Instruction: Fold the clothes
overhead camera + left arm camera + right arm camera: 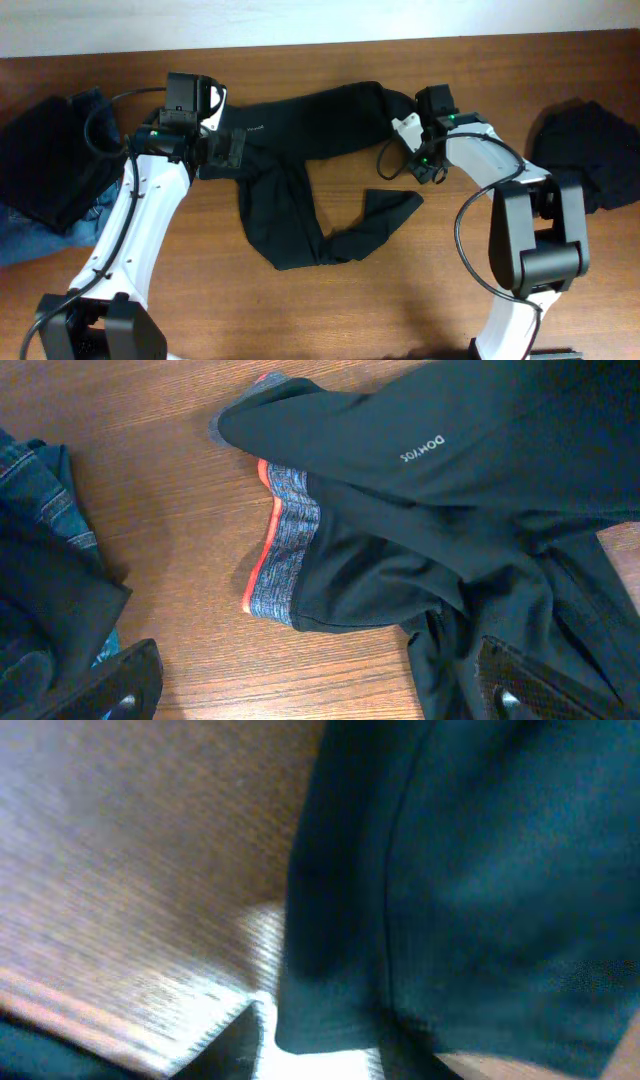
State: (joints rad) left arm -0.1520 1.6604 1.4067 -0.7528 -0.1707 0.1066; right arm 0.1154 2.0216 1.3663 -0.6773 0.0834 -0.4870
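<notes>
Black trousers [290, 150] lie crumpled on the table [400, 300].
Left claw [228, 150] hangs released by the waistband [285, 540]; right claw [408, 128] sits at a leg end, grip unclear.

Desk [400, 300]: one.

Robot arms: two. The left arm [138, 220] is in the left half of the overhead frame and the right arm [540, 230] in the right half.

Black trousers [290, 190]: one pair, centre frame, with one grey waistband [285, 540] and one line of white lettering [422, 450].

Blue jeans [25, 240]: one pair, at the left edge.

Other dark garments: two. The left dark garment [45, 160] is on the jeans and the right dark garment [590, 155] is at the right edge.
</notes>
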